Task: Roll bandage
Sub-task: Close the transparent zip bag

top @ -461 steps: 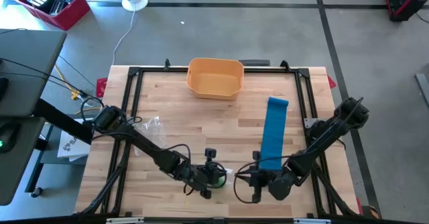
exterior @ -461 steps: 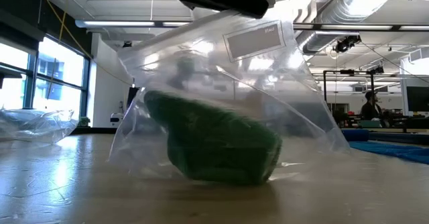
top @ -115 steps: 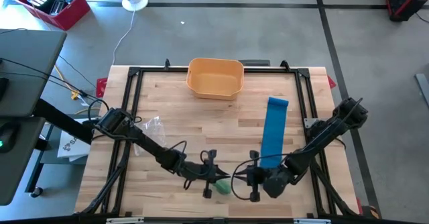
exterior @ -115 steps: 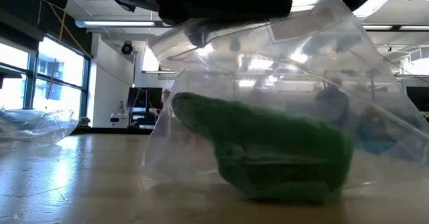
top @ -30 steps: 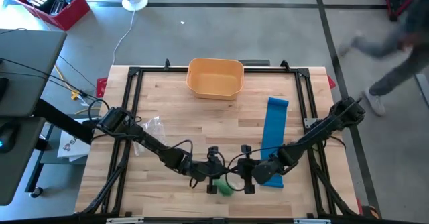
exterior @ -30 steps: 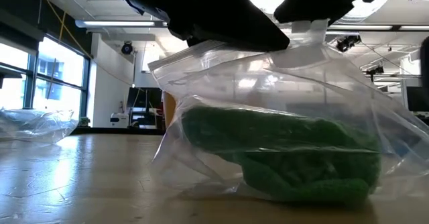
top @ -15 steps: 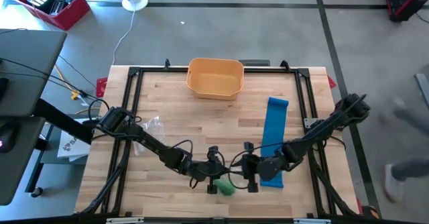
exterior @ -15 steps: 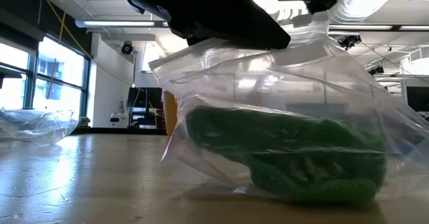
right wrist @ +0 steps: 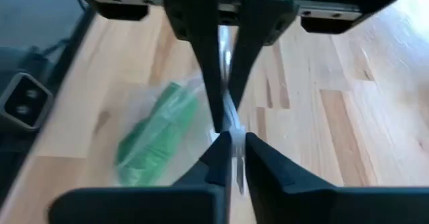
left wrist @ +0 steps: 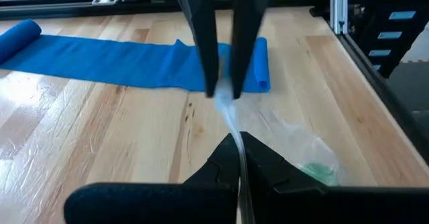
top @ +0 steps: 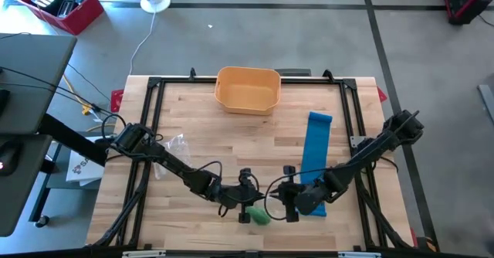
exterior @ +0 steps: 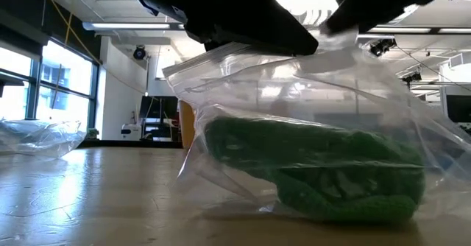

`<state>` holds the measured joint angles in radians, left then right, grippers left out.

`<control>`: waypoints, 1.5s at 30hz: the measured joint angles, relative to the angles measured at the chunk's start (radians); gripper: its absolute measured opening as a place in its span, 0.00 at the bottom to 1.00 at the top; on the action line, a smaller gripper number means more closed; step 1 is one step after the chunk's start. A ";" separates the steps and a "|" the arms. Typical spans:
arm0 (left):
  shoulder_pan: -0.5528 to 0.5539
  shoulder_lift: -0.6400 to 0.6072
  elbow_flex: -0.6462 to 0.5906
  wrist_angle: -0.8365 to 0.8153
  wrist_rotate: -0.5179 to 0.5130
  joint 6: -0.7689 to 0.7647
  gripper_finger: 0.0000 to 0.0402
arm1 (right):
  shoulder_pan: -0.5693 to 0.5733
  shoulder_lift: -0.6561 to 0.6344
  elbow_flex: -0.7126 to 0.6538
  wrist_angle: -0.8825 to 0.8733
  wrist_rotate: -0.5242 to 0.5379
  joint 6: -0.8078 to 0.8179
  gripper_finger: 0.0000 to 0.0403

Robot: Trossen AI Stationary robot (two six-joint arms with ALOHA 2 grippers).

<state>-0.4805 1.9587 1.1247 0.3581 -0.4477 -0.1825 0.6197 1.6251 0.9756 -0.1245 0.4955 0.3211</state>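
Blue bandage (top: 314,156): one, unrolled flat on the table (top: 201,142), right half; long axis runs from the near edge toward the far side, far end slightly rolled.
Green bandage (exterior: 316,174): one, bunched inside the clear bag (exterior: 294,99) at the near-centre, long axis across the low view.
Orange bin (top: 248,89): one, far centre.
Second plastic bag (top: 171,145): one, left side.
My left gripper (left wrist: 239,150): pinched together on the clear bag's top edge.
My right gripper (right wrist: 232,151): closed on the same edge, facing the left.
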 joint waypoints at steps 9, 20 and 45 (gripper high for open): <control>0.001 0.000 -0.001 0.005 0.002 -0.012 0.00 | -0.027 0.031 0.000 0.083 -0.033 -0.038 0.03; 0.003 0.000 0.002 0.008 0.008 -0.017 0.00 | -0.023 -0.021 0.000 0.084 -0.044 -0.030 0.30; 0.001 0.000 0.001 0.007 0.023 -0.007 0.00 | 0.095 0.057 -0.010 0.132 0.188 0.040 0.08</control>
<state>-0.4792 1.9587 1.1255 0.3649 -0.4250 -0.1891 0.7143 1.6817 0.9653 0.0078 0.6838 0.3614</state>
